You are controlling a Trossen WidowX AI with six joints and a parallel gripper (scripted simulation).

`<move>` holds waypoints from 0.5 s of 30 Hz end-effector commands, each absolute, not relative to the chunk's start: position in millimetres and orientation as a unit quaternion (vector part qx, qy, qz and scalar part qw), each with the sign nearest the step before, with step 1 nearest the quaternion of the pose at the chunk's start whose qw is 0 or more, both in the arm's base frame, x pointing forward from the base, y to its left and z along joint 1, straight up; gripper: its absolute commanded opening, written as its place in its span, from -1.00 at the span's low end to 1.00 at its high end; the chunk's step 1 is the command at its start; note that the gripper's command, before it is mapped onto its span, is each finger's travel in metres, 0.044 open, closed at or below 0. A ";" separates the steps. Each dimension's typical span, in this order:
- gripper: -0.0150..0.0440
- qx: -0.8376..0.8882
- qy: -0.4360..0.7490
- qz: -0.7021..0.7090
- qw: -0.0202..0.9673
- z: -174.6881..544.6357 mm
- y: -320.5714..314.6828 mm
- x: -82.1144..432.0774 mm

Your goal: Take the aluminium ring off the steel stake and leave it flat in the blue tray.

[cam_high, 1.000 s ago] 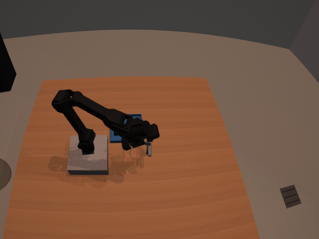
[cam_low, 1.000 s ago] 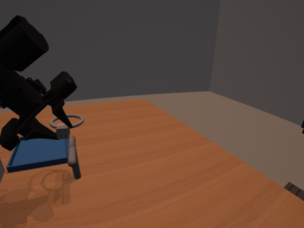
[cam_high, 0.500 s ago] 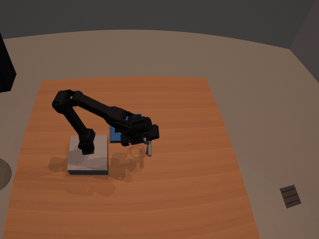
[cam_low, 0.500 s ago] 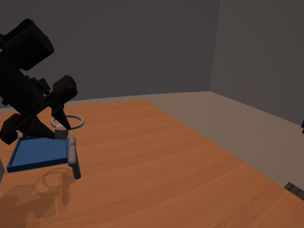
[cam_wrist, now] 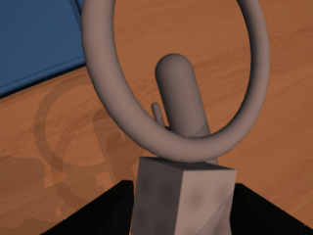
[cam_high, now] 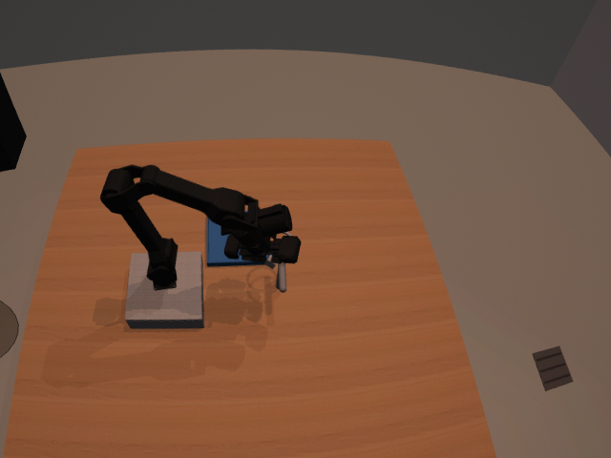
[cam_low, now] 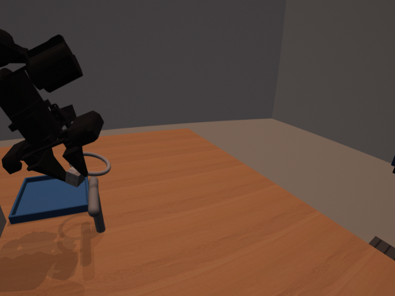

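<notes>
Ring [cam_high: 287, 233] [cam_low: 108, 165] [cam_wrist: 100, 54] is up in the air, folks, off the stake [cam_high: 282, 277] [cam_low: 93, 195] [cam_wrist: 181, 98] and above its cross-bar. The tool [cam_high: 269, 257] [cam_low: 75, 175] [cam_wrist: 180, 192] has the chunky tab [cam_high: 269, 262] [cam_low: 74, 177] [cam_wrist: 183, 196] pinched between its two fingers, so it's holding the ring by that, with the loop sticking out past the fingertips. In the wrist shot the loop passes right across the cross-bar.

Blue tray [cam_high: 217, 246] [cam_low: 50, 197] [cam_wrist: 39, 44] sits flat on the bench [cam_high: 345, 344] [cam_low: 223, 222] [cam_wrist: 293, 196], just beside the stake, and the ring isn't resting in it. From the top, the arm partly covers the tray. The arm's grey block [cam_high: 165, 313] is nearer the bench's left edge in that shot, and the stake stands well apart from the right edge. Ring's shadow falls on the wood near the tray.
</notes>
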State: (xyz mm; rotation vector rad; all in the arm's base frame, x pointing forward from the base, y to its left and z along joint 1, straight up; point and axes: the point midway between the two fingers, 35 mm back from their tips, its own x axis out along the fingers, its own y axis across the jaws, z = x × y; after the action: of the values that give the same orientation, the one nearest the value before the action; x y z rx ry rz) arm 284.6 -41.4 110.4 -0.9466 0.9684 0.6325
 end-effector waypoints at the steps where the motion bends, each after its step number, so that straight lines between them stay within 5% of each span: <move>1: -0.49 -0.411 0.464 0.273 0.736 109.6 -38.7 285.0; 15: -0.49 -0.338 0.554 0.203 0.733 103.3 -25.0 278.4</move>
State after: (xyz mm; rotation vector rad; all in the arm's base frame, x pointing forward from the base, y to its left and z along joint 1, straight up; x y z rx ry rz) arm 277.9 -26.3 102.7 -0.7651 1.1886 0.4832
